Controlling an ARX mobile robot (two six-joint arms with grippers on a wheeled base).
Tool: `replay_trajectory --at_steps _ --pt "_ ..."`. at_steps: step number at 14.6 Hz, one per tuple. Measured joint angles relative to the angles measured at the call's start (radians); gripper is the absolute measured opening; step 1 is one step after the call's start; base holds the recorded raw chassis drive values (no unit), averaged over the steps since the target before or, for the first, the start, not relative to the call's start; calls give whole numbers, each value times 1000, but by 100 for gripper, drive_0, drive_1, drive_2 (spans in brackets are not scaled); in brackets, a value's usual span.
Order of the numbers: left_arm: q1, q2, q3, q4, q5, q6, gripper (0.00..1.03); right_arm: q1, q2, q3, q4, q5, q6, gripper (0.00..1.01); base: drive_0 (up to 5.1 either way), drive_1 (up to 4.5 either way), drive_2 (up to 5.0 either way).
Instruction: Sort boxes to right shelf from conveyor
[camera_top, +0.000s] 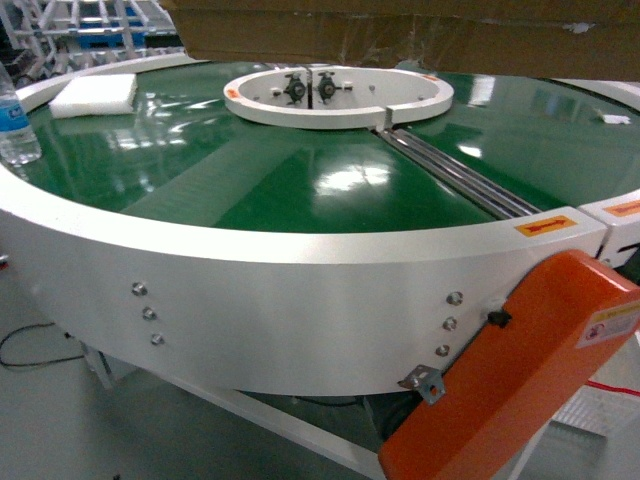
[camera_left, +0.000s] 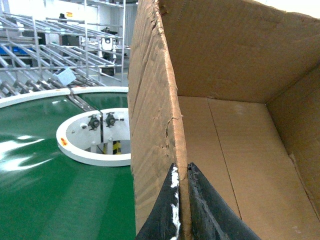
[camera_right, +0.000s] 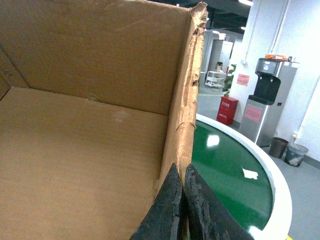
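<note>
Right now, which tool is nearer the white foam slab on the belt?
Left, most likely. The left tool pinches the box wall on the foam slab's side; the right tool pinches the opposite wall, farther away.

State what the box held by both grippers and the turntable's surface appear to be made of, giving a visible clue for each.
Box: brown corrugated cardboard, matte, with frayed fluted edges. Turntable surface: probably smooth plastic or rubber belting, glossy green, mirroring the ceiling lights.

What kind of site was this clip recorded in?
Probably a warehouse or logistics test hall: a big round green conveyor fills the floor, steel roller racks stand behind it, and both grippers pinch a worn cardboard box.
</note>
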Motion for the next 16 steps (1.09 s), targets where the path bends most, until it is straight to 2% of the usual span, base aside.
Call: replay_trajectory --at_steps 8,16 --pt "-1 0 0 0 0 0 2 0 0 0 0 0 0 2 0 0 0" --pt "-1 0 0 0 0 0 2 0 0 0 0 0 0 2 -157 -157 -157"
